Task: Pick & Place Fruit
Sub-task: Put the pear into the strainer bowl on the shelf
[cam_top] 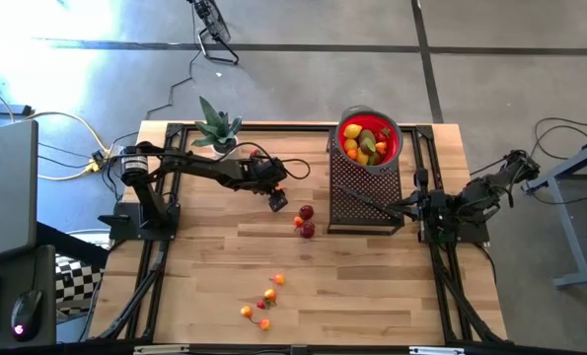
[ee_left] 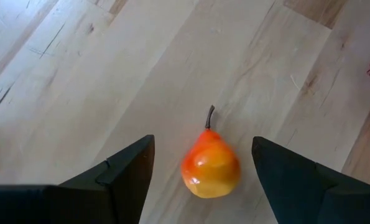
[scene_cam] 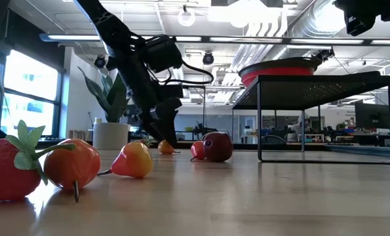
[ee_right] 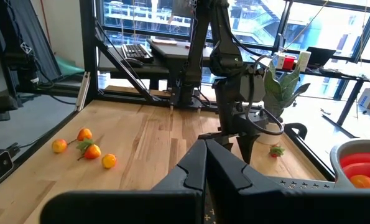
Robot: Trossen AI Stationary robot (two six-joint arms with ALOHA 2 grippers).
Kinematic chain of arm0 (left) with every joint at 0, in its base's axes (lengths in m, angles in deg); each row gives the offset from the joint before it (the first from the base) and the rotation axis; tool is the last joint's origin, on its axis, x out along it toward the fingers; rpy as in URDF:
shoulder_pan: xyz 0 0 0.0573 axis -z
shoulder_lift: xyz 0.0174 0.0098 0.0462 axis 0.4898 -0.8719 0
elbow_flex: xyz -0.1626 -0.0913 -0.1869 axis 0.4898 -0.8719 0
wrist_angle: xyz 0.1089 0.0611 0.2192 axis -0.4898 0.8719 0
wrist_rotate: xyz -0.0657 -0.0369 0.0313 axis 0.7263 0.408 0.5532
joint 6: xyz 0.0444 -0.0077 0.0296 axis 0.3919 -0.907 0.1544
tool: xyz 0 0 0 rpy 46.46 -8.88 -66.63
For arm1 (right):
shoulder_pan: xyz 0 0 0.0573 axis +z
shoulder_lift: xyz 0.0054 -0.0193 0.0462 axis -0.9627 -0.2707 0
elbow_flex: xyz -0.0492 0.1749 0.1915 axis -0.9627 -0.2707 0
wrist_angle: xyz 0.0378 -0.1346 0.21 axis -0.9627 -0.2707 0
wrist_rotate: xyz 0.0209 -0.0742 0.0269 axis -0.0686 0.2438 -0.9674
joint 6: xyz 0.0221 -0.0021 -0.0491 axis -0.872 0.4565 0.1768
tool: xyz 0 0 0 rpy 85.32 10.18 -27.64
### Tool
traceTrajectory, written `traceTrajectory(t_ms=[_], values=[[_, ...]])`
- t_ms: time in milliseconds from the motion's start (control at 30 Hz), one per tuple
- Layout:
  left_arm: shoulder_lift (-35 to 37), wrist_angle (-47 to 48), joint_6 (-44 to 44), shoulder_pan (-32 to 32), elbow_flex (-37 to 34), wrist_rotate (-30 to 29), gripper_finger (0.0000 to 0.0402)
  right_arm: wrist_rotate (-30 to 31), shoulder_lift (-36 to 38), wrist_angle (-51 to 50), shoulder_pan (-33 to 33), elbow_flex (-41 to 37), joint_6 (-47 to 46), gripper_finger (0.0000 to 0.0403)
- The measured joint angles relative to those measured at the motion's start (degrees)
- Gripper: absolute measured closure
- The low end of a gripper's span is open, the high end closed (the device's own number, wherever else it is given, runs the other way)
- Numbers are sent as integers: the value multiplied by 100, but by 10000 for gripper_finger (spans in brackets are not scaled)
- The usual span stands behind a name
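Near counter (cam_top: 372, 286) edge: a loose cluster of small glossy fruit (cam_top: 263, 301), orange, yellow and red, on pale wood planks. Mid-counter: left claw (ee_left: 203, 165) pointed down, fingers spread wide and holding nothing, straddling a smooth orange-yellow toy pear (ee_left: 211, 165) with thin brown stem; two dark red fruits (cam_top: 305, 221) just beside. Farther back: right claw (ee_right: 204, 163) pressed together beside the black mesh stand (cam_top: 364, 192); on it, a red bowl (cam_top: 392, 158) heaped with fruit.

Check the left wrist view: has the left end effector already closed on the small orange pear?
No. The left end effector is open, its fingers apart from the orange pear lying on the table between them.
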Motion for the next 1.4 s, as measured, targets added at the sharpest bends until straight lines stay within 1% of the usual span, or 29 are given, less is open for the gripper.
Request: traceTrajectory(t_ms=[233,467,1000,1100,1300,1400], values=[[0,60,0,0,0,0,140,-2,0,0,-1,0,2,401],[0,352,0,0,-2,-15,140,-2,0,0,1,0,0,401],[0,298,0,0,-2,-22,141,-2,0,0,0,0,0,400],[0,299,0,0,-2,-22,153,-2,0,0,0,0,0,400],[0,297,0,0,-2,-17,205,-2,0,0,0,0,0,400],[0,295,0,0,-2,-15,225,-2,0,0,0,0,0,400]])
